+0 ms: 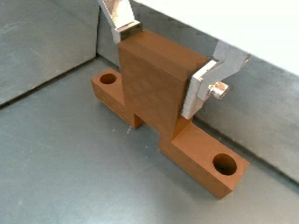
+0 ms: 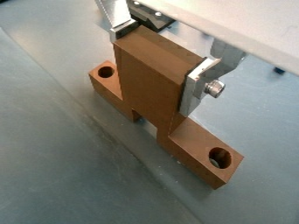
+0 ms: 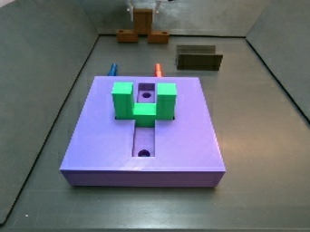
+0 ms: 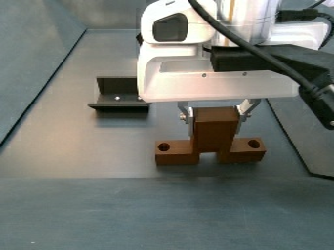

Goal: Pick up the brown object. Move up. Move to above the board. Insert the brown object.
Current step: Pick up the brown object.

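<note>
Between hand (image 1: 166,63) fingers: brown object (image 1: 158,87) upright stem, base on floor.

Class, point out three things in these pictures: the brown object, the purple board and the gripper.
brown object (image 1: 158,83): wrist view, front face of its upright block.
purple board (image 3: 182,145): side view, top surface.
gripper (image 2: 162,59): wrist view, midway between the fingertips, which stand at either side of the upright block.

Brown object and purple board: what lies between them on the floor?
In a side view, grey floor with a blue peg and an orange peg separates brown object, held by the gripper, from the board.
</note>
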### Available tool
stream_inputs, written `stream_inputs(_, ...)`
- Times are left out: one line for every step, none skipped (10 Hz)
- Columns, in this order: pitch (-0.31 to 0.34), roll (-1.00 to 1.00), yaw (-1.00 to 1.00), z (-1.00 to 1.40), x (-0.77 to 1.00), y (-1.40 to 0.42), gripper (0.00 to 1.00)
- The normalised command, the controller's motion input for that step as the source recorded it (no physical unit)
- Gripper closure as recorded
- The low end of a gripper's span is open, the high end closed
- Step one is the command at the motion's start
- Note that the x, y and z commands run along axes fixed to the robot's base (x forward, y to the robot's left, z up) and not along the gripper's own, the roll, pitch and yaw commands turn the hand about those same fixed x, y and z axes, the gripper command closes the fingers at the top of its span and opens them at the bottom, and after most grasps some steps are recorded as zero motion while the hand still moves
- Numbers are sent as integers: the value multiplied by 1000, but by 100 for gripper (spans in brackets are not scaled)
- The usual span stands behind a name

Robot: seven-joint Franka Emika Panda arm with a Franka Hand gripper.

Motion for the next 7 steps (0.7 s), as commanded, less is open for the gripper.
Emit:
stream_inputs(0, 0, 0, 0, 0, 0, 100)
stream_inputs(0, 0, 0, 0, 0, 0, 100)
stream_inputs(0, 0, 0, 0, 0, 0, 100)
stream_inputs(0, 0, 0, 0, 0, 0, 100)
stream_inputs(0, 0, 0, 0, 0, 0, 100)
stream_inputs(0, 0, 0, 0, 0, 0, 100)
stream_inputs(0, 0, 0, 0, 0, 0, 100)
